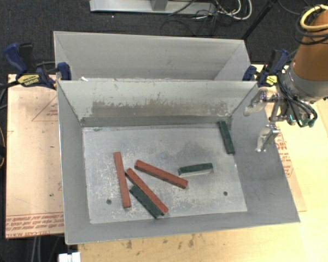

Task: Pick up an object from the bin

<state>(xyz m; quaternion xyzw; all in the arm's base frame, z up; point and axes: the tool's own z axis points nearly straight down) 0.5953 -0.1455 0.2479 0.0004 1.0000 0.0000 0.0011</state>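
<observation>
My gripper (259,124) hangs over the bin's right sloping wall, up near the rim, open with nothing between its fingers. The nearest loose thing is a short dark green bar (226,137), lying almost upright in the picture at the floor's back right corner, left of and below the gripper. Further left, a second dark green bar (195,169) lies flat near the middle of the floor. A red-brown bar (160,174) lies slanted just left of that one.
At the floor's front left lie two more red-brown bars (121,179) (146,191) and a dark green bar (146,202), close together and partly touching. The arm's orange cover stands outside the bin's right rim.
</observation>
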